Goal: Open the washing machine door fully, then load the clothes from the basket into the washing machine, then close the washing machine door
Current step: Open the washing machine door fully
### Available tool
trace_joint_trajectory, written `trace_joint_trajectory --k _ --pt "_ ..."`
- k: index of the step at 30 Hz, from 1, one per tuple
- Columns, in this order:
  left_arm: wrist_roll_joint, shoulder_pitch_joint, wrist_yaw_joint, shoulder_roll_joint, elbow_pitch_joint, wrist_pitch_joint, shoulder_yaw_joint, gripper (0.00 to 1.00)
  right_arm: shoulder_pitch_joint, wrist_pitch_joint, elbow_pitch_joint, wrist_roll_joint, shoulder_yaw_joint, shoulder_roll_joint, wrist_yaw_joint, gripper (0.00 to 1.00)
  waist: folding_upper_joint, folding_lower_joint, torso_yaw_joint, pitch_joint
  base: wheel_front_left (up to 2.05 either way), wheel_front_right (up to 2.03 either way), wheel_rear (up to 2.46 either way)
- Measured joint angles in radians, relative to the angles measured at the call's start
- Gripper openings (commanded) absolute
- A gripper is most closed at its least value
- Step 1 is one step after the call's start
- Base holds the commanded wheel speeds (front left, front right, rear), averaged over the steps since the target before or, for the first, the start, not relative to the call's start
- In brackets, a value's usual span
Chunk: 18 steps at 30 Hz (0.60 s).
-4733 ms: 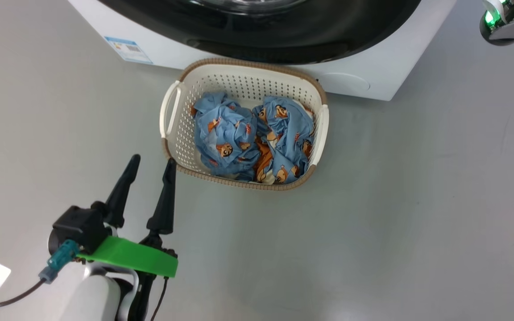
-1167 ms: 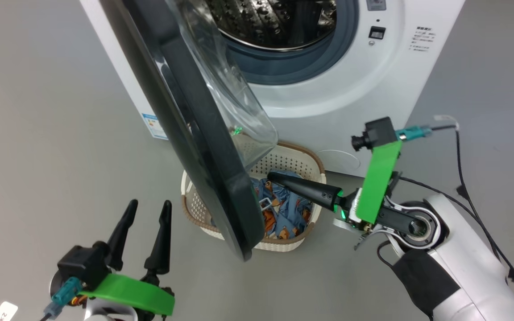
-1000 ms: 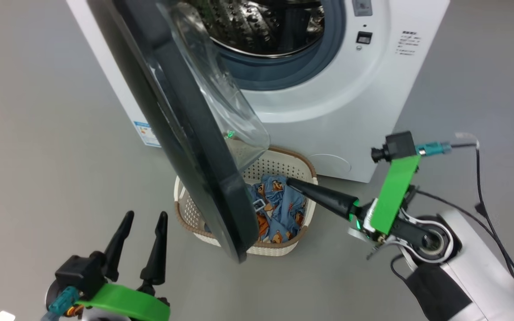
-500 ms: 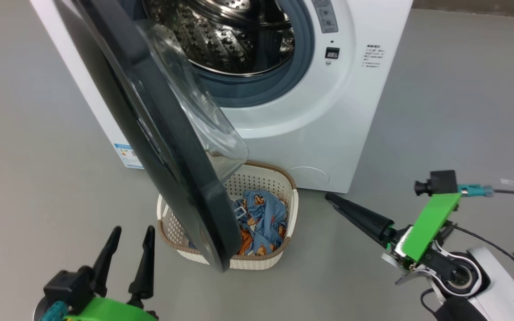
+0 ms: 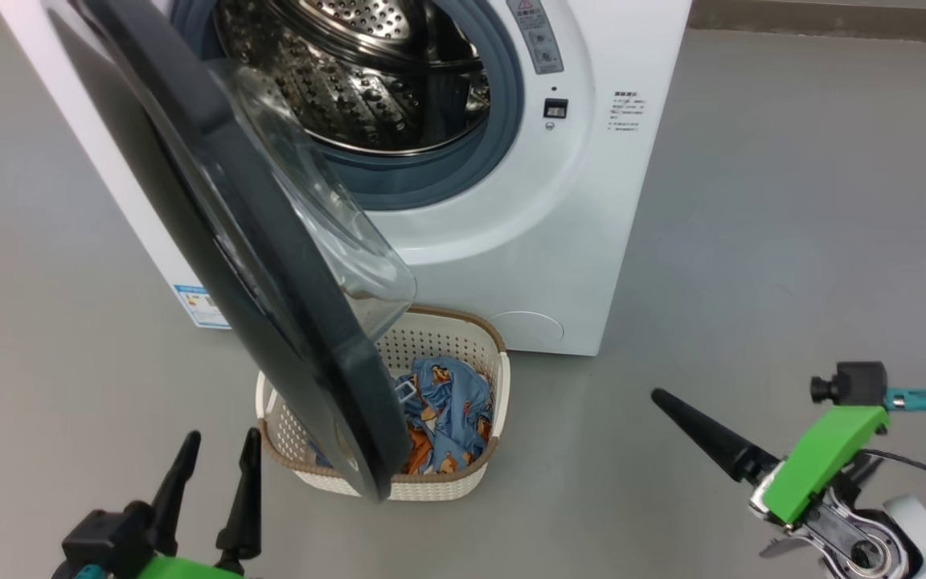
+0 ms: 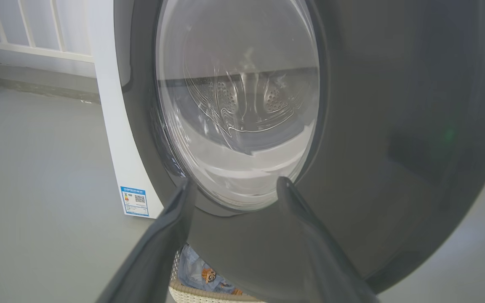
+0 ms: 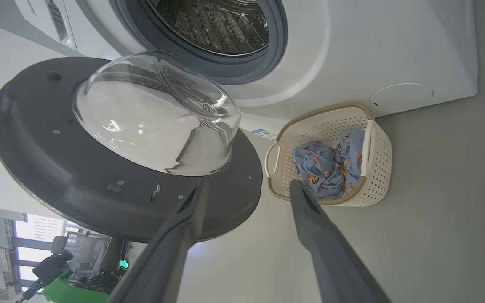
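Head view showed the washing machine (image 5: 559,241) standing on a grey floor (image 5: 752,241), its steel drum (image 5: 366,72) and grey seal (image 5: 503,121) uncovered. The door (image 5: 214,241) stood swung out from the machine's left side, roughly edge-on to the camera, with its clear glass bowl turned toward the machine's front. The basket (image 5: 439,482) sat on the floor just in front of the machine, below the opening, and the door's lower edge hung over the basket's left part. The clothes (image 5: 451,402) lay bunched inside the basket, partly hidden behind the door. A small blue label (image 5: 202,304) showed low on the machine's left side.

The left gripper (image 5: 222,434) hung in front of the machine on the door's outer side, its two fingers spread wide with nothing between them; its wrist view showed them framing the lower part of the door's outer face, and whether they touched it could not be told. The right gripper (image 5: 664,400) hovered over the floor, well apart from the machine's lower right corner, its fingers aimed toward the basket. In its wrist view those fingers stood wide apart and held nothing.
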State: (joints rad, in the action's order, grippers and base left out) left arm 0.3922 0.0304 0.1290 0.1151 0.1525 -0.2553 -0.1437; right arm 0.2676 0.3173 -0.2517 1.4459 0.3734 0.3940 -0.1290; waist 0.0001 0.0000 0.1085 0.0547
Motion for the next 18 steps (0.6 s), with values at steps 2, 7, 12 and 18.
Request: trace_joint_trajectory --k 2,7,12,18 --pt "0.000 -0.012 0.000 0.000 0.000 0.000 0.004 1.00 -0.011 -0.033 -0.007 -0.011 0.014 0.016 0.000 1.00 -0.0001 0.0000 -0.006 -0.001 0.00 0.00 0.00" --pt "-0.001 -0.015 0.000 0.000 -0.001 0.000 0.017 1.00 -0.031 -0.116 -0.027 -0.038 0.064 0.062 0.000 1.00 -0.0001 0.0000 -0.023 -0.005 0.00 0.00 0.00" --pt "-0.003 -0.017 0.000 -0.002 -0.001 0.000 0.025 1.00 -0.045 -0.206 -0.058 -0.046 0.105 0.100 0.000 1.00 0.0000 0.0000 -0.034 -0.012 0.00 0.00 0.00" --pt "-0.008 -0.036 0.000 -0.004 -0.003 0.000 0.031 1.00 -0.045 -0.377 -0.105 -0.096 0.155 0.151 0.000 1.00 0.0000 0.0000 -0.039 -0.016 0.00 0.00 0.00"
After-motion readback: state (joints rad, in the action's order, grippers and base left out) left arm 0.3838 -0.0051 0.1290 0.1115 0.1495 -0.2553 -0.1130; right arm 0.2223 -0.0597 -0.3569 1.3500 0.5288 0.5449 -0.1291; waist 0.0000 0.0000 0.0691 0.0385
